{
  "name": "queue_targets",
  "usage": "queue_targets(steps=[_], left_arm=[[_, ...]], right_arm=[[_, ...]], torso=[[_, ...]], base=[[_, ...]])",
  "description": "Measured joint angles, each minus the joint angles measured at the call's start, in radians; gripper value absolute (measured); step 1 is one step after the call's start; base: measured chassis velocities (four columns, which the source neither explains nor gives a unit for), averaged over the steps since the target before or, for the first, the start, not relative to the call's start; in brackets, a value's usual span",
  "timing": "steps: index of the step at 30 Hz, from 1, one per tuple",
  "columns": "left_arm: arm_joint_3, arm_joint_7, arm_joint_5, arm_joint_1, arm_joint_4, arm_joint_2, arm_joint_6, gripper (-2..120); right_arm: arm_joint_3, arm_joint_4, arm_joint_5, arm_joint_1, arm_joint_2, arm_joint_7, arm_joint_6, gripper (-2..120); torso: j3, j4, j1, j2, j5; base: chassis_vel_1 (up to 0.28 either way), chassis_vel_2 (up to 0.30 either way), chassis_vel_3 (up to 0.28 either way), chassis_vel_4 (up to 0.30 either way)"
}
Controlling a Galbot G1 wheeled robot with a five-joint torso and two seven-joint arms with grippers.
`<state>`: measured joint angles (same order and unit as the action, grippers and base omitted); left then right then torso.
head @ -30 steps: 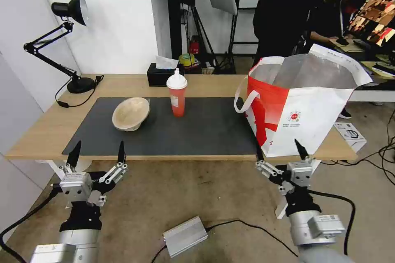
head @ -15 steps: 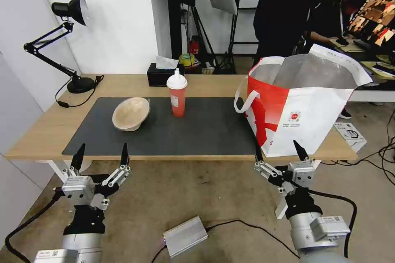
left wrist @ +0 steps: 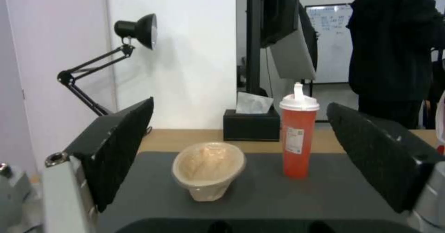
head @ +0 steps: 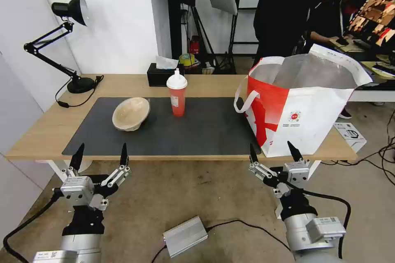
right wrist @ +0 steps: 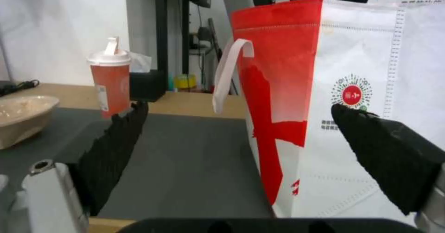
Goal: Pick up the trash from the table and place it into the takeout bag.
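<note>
Hovering wide open and empty below the table's near edge, my right gripper has drifted slightly leftward beside the takeout bag, my left gripper likewise spread, leaving pulp bowl and red cup unpicked.

Light-wood table, dark grey mat across it, black lamp and tissue box at back

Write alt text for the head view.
Both open grippers, left and right, hover below the table's near edge. On its grey mat sit a beige pulp bowl and a red drink cup, with an open takeout bag to the right of the mat.
</note>
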<state>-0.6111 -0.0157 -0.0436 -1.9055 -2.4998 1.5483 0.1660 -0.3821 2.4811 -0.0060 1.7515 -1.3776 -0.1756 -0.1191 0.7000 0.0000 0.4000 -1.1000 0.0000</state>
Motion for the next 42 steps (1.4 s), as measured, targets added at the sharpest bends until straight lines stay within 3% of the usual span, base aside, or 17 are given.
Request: queue_targets(steps=[27,35,42], left_arm=[[-0.021,0.000,-0.018,0.003,0.000,-0.002,-0.004,100],[-0.022,0.000,-0.013,-0.005,0.000,0.000,-0.006,100],[-0.023,-0.001,-0.001,-0.015,0.000,0.003,-0.034,100]], right_arm=[[-0.003,0.008,0.028,-0.001,0.031,-0.019,-0.044,100],[-0.010,-0.011,0.138,-0.062,0.093,-0.017,-0.107,100],[0.007,-0.086,0.277,-0.226,0.178,-0.020,-0.155,100]], torso=[[0.000,0.0000,0.000,0.000,0.0000],[0.000,0.0000,0.000,0.000,0.0000],[0.000,0.0001,0.000,0.000,0.0002]], base=[[0.000,0.000,0.000,0.000],[0.000,0.000,0.000,0.000],[0.000,0.000,0.000,0.000]])
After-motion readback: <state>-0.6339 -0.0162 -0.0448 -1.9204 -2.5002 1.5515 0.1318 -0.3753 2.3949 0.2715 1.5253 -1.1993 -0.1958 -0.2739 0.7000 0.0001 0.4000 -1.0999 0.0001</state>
